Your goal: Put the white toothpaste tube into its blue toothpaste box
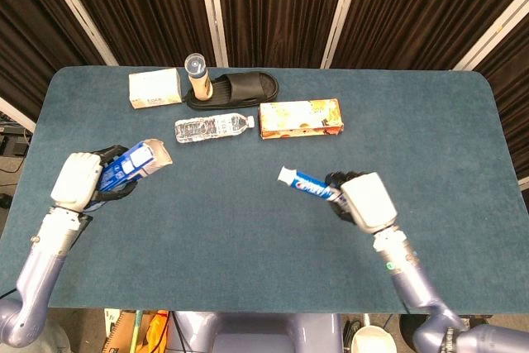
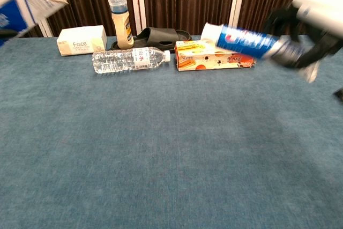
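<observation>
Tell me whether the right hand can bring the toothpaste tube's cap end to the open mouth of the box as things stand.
Probably yes. The right hand holds the toothpaste tube lifted, cap toward the blue toothpaste box gripped by the left hand, open end facing it; only bare table lies between.

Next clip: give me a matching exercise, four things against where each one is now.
Things:
1. toothpaste tube
2. toothpaste box
3. water bottle
4. black slipper

States:
A. lying on its side on the table
B. held off the table in the right hand
C. at the far edge, beside the tall bottle
D. held in the left hand, open end toward the middle

Pairs: 1-B, 2-D, 3-A, 4-C
</observation>
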### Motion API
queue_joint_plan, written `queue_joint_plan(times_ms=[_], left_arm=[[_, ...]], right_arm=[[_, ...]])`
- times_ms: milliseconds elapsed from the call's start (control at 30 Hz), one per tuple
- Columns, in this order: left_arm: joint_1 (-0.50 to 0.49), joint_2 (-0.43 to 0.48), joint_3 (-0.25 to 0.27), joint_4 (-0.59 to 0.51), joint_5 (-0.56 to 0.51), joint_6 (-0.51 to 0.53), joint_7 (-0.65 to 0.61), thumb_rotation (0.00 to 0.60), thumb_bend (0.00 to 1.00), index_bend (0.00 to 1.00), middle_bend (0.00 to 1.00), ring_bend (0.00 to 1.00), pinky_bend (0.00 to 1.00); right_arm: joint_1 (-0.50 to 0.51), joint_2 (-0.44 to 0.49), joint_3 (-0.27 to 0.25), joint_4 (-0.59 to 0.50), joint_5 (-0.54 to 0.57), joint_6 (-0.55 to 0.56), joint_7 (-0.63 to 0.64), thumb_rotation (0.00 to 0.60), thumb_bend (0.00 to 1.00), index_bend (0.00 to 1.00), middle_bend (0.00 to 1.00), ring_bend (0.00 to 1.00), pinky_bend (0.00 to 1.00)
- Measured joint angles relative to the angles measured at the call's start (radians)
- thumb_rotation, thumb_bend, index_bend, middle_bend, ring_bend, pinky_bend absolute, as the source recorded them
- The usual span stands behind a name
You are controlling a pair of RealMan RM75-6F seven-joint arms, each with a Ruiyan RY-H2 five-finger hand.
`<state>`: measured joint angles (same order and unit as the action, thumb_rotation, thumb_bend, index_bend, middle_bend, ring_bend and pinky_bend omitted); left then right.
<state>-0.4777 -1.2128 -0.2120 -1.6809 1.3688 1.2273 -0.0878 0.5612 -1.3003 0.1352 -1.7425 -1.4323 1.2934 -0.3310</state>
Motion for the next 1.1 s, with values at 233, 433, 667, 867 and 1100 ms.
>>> queue_joint_plan(times_ms=[233,433,667,867,1100], left_arm=[[-0.083,-0.035,-0.017,0.046,0.012,-0.085,0.003,0.6,0.43,0.48,0.61,0.58,0.62],[-0.147,-0.069,-0.032,0.067,0.015,-0.147,-0.002,0.6,0.43,0.48,0.61,0.58,0.62],[-0.203,-0.094,-0.036,0.071,0.034,-0.188,0.016,0.6,0.43,0.48,0.61,0.58,0.62],[-0.222,-0.117,-0.038,0.067,0.043,-0.184,0.029,0.6,0.43,0.48,0.61,0.58,0.62],[-0.237,-0.182,-0.06,0.094,0.07,-0.111,0.018,0.6,0.43,0.48,0.61,0.58,0.62]], right_arm=[[0.004,0.156,0.045,0.108,-0.186,0.104,0.075,0.6,0.6,0.88,0.86,0.83,0.74],[0.015,0.228,0.079,0.252,-0.321,0.221,0.148,0.6,0.6,0.88,0.86,0.83,0.74],[0.034,0.256,0.082,0.406,-0.457,0.302,0.173,0.6,0.6,0.88,0.86,0.83,0.74],[0.045,0.255,0.066,0.471,-0.52,0.335,0.173,0.6,0.6,0.88,0.86,0.83,0.74],[0.063,0.253,0.025,0.529,-0.597,0.356,0.158,0.6,0.6,0.88,0.86,0.83,0.74]])
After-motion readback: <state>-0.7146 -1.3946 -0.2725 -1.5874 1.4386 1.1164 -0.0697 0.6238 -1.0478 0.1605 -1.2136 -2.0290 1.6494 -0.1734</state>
